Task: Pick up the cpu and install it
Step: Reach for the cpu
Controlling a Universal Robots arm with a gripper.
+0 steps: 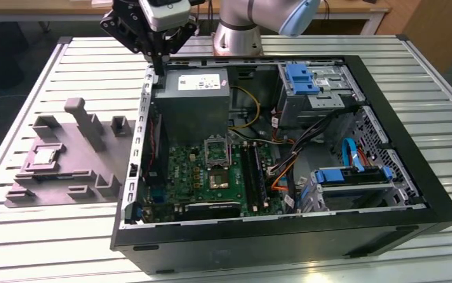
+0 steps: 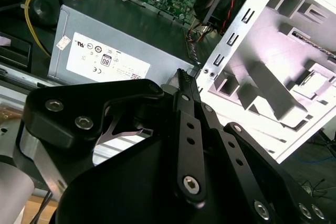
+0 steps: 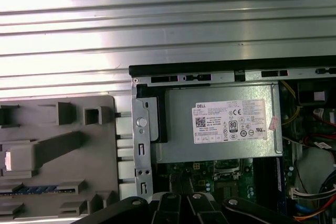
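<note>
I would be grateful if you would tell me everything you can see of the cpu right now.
The cpu is a small, thin, flat square chip, pale silvery-grey on top. It lies flat in a square recess of the grey plastic fixture, which stands at the exterior view's left of the open computer case. Nothing but the fixture touches it. The gripper, jaws shut, hangs well apart from it over a corner of the case.

From high up, the exterior view looks steeply down on the slatted surface (image 1: 53, 242) and open computer case (image 1: 289, 233). The first wrist view faces straight down; the second wrist view slants close past the claw (image 2: 182, 75). All three share the power supply (image 1: 194, 106) and grey fixture (image 1: 60, 171).
</note>
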